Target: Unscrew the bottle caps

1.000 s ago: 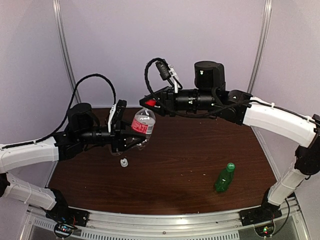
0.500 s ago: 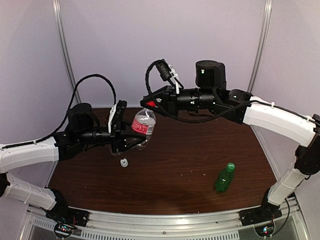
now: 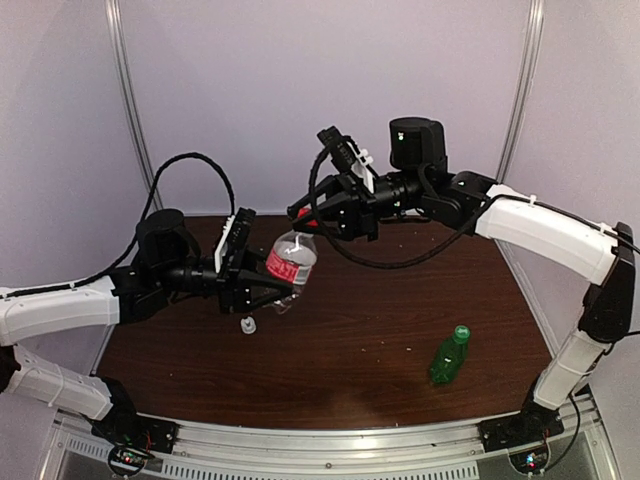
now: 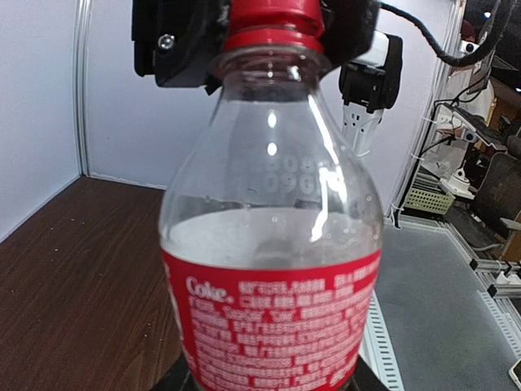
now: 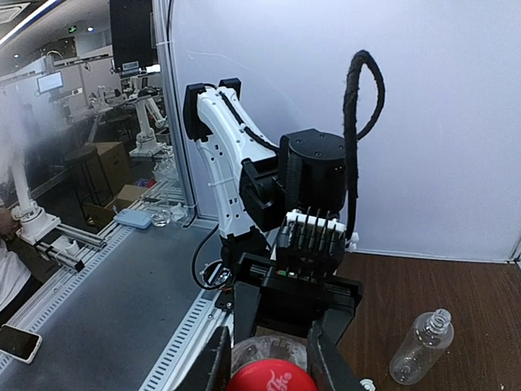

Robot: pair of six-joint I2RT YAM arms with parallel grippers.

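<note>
1. The right end effector (image 5: 270, 362) is pressed together on the round red plastic screw cap (image 4: 273, 23), with one finger on each side of its wall.
2. The cap sits on the neck of a clear plastic bottle with a red label (image 4: 273, 244). The bottle is held in the air above the brown wood-grain table (image 3: 350, 290) and tilts toward the right arm.
3. The left end effector (image 3: 268, 292) clamps the bottle's lower body and bears its weight.
4. The cap looks small, stiff and light, and is best pinched squarely on its side wall. The thin bottle wall would likely flex or slip under a twist, so a hold low on the body seems the firmest anchor.
5. Whether the thread has loosened cannot be told.
6. A white nozzle-shaped cap (image 3: 247, 325) lies loose on the table just below the held bottle.
7. A green plastic bottle (image 3: 446, 362) lies well apart to the right, with its round green cap (image 3: 461, 331) on.
</note>
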